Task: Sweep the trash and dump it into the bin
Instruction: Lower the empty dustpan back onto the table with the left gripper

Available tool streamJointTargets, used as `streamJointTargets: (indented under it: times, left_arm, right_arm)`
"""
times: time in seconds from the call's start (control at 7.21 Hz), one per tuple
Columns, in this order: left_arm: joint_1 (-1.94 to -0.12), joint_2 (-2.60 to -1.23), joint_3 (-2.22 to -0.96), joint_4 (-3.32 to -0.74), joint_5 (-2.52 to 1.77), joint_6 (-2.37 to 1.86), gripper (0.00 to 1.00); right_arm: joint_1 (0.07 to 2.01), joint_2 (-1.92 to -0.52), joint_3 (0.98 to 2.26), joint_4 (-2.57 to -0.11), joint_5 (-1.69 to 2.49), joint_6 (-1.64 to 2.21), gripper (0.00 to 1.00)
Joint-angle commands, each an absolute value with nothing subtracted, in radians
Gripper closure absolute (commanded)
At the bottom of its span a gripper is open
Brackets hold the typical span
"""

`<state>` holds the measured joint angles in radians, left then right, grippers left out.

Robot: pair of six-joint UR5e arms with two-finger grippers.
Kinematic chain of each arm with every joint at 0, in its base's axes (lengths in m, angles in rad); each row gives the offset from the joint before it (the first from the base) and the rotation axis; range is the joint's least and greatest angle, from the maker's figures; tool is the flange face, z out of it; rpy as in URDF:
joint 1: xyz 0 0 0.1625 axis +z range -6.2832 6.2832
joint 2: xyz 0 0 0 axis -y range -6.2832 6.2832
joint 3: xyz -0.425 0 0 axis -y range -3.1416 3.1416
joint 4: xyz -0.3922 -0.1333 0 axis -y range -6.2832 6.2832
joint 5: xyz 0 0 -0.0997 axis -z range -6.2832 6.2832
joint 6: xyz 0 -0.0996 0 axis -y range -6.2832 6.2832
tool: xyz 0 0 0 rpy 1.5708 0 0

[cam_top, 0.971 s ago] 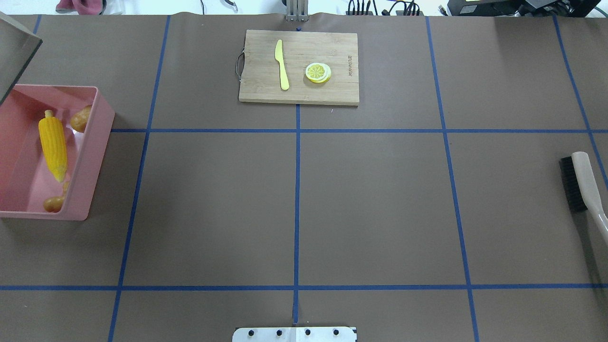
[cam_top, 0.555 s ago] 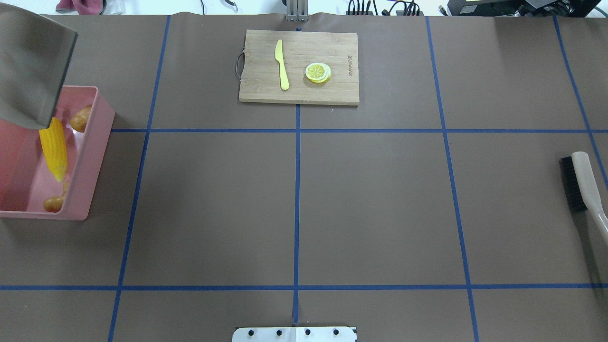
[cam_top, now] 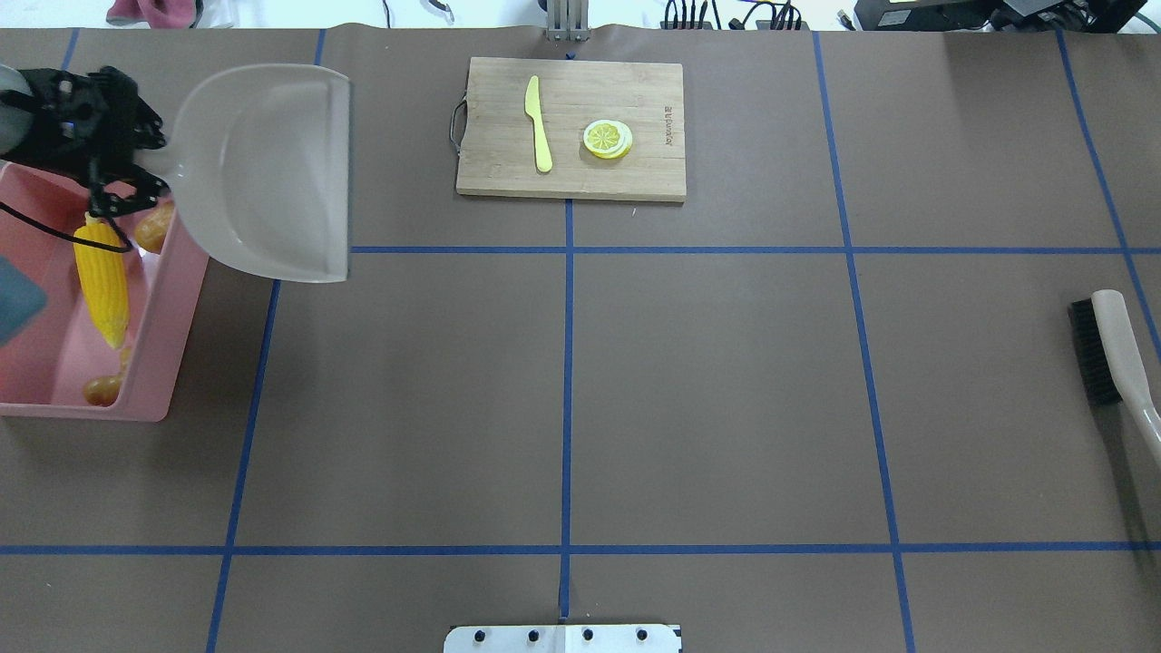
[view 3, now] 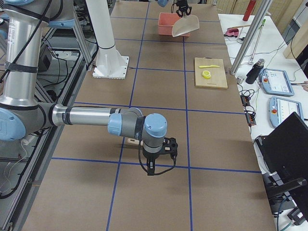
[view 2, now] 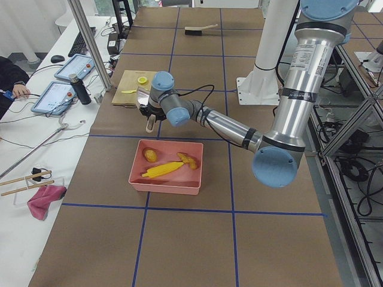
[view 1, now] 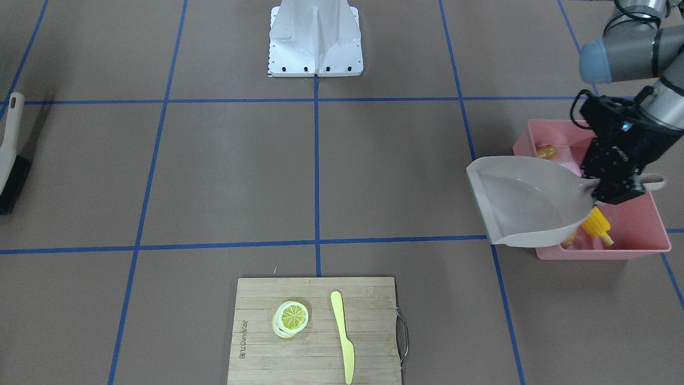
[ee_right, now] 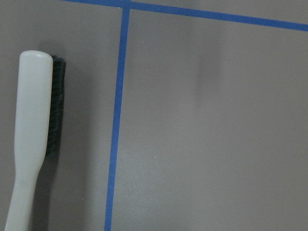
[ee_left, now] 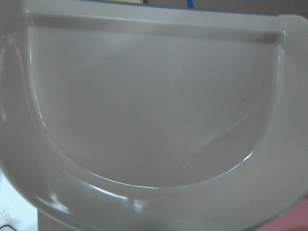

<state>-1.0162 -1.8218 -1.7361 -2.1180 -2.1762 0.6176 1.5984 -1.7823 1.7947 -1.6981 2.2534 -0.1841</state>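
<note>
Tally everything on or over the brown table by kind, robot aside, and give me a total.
Toy foods: 4 (corn cob, potato, ginger root, lemon slice)
Cleaning tools: 2 (dustpan, brush)
Kitchen items: 2 (cutting board, knife)
Containers: 1 (pink bin)
Total: 9

A beige dustpan (cam_top: 263, 172) sits gripped by its handle in the left jaws, its empty scoop reaching away from them, raised over the brown desk (cam_top: 726, 381). Well beyond the scoop's mouth lies a wooden cutting board (cam_top: 490, 100), with a pale yellow knife (cam_top: 539, 122) and a lemon slice (cam_top: 607, 139) apart on it. A black-bristled brush (ee_right: 33, 139) lies flat below the right jaws, off to one side, beside a blue tape line (ee_right: 115, 134).
</note>
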Motion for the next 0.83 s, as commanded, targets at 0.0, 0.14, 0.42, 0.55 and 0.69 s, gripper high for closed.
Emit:
streamJointTargets:
  times: [0.0, 0.14, 0.42, 0.55, 0.69]
  left_arm:
    - [-0.819, -1.874, -1.733, -2.115, -2.172, 0.415, 1.00]
    - [-0.730, -1.887, -1.700, -2.115, -2.174, 0.404, 1.00]
    - [-0.669, -1.946, -1.616, -2.118, -2.168, 0.410, 1.00]
    - [-0.657, -1.983, -1.606, -2.115, -2.169, 0.403, 1.00]
    - [-0.650, -1.997, -1.608, -2.114, -2.163, 0.391, 1.00]
  right_arm:
    - [1.598, -1.782, 1.792, -1.698, 2.253, -0.184, 0.00]
    - [1.598, -1.782, 1.792, -1.698, 2.253, -0.184, 0.00]
    - [1.597, -1.782, 1.790, -1.651, 2.249, -0.186, 0.00]
    - [1.597, -1.787, 1.792, -1.605, 2.237, -0.186, 0.00]
    - [1.597, -1.787, 1.792, -1.602, 2.234, -0.184, 0.00]
